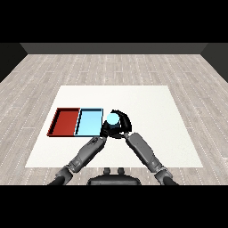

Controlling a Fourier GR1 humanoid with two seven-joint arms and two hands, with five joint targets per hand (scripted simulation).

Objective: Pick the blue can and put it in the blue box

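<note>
While can is in hand, placement isn't done.
I see right hand (121,121) curled round blue can (111,119), just right of blue tray (89,123), near desk's (151,111) middle. Left hand (106,131): can't tell. Left: shift over tray, release.

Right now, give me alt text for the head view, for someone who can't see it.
The right hand curls its fingers round a blue can, just right of a light blue tray on a white table. A red tray lies left of the blue one, and the left hand is close under the can.
</note>
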